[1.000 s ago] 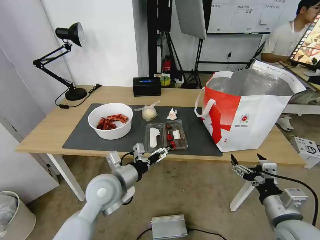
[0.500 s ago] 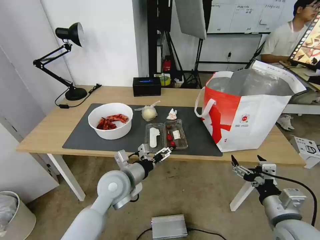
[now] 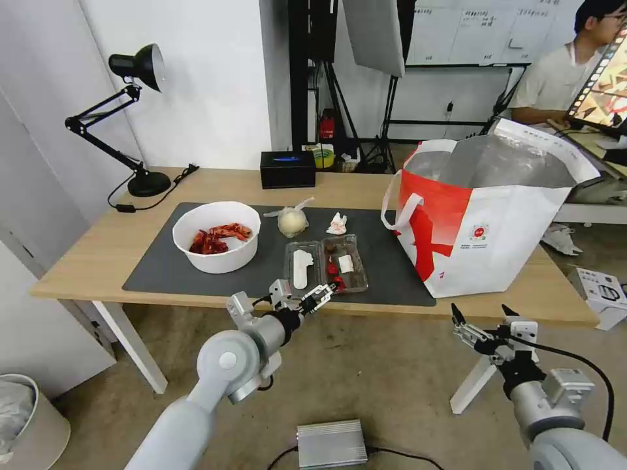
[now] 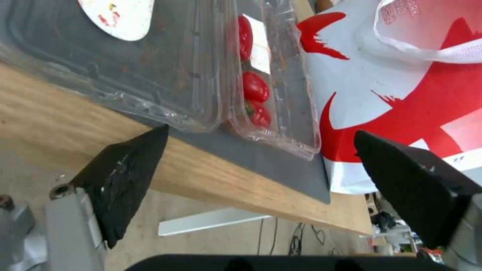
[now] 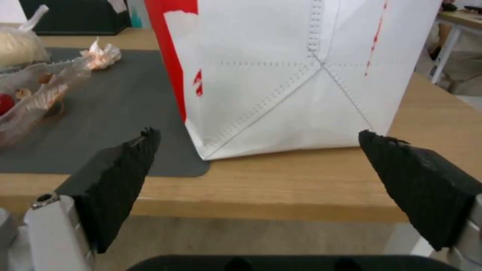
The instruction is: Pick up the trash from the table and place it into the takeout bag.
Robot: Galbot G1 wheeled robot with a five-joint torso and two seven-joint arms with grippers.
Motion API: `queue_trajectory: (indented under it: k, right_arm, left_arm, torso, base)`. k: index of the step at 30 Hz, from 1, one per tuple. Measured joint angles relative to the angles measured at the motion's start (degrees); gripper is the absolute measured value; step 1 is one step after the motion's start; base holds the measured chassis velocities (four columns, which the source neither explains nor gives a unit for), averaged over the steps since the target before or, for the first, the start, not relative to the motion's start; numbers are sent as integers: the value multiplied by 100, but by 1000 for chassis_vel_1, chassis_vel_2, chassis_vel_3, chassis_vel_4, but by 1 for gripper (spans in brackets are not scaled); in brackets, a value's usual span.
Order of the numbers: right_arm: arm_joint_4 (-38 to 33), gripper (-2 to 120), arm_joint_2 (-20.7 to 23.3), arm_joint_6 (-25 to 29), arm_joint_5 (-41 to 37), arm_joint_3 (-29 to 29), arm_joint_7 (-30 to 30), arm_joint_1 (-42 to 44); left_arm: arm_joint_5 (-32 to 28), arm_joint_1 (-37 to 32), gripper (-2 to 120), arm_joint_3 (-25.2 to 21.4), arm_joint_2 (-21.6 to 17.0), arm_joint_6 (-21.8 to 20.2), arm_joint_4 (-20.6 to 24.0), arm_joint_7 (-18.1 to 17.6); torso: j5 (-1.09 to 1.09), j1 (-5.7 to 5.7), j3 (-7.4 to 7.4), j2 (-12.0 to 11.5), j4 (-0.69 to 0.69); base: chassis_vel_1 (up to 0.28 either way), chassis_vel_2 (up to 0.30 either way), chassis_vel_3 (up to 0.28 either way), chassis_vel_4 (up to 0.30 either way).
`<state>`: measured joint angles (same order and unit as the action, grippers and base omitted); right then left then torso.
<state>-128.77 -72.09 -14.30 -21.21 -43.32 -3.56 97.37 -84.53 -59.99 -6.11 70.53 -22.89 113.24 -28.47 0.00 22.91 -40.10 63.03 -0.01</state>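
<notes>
Clear plastic clamshell tray (image 4: 201,71) just beyond left gripper (image 3: 316,298) (jaws apart), untouched, right gripper (image 3: 480,320) jaws apart

takeout bag (image 3: 503,222) with small round red logo, lettering too small to read

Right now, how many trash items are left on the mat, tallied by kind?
Clear clamshell tray: 1
White bowl of red scraps: 1
Knotted clear bag: 1
Crumpled white tissue: 1
Total: 4, all on the dark grey mat, none in the takeout bag.
</notes>
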Motion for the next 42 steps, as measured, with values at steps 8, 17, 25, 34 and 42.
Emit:
queue_trajectory:
  k: [8, 17, 25, 34, 42]
  right_arm:
    - [58, 100, -24, 31, 1, 36, 4, -19]
    - [122, 100, -58, 70, 9, 82, 33, -25]
    - [149, 100, -88, 100, 25, 93, 44, -7]
    - [175, 100, -116, 139, 40, 101, 51, 14]
    - [191, 100, -121, 148, 54, 123, 58, 16]
  left_arm:
    - [236, -72, 100, -34, 2, 74, -31, 150]
    - [387, -90, 100, -75, -48, 152, -72, 295]
    - [480, -121, 100, -86, -47, 213, -94, 401]
    - [585, -176, 100, -99, -74, 261, -65, 486]
    - [647, -216, 100, -113, -95, 290, -32, 537]
  torso:
    - [-1, 0, 1, 1, -1]
    - [0, 0, 0, 1, 1]
    - [0, 1, -1, 0, 1]
    - [0, 2, -1, 0, 2]
    - [0, 1, -2, -1, 2]
  base:
    - [0, 0, 0, 0]
    - [0, 0, 0, 0]
    - [0, 0, 0, 0]
    - [0, 0, 0, 0]
    - [0, 0, 0, 0]
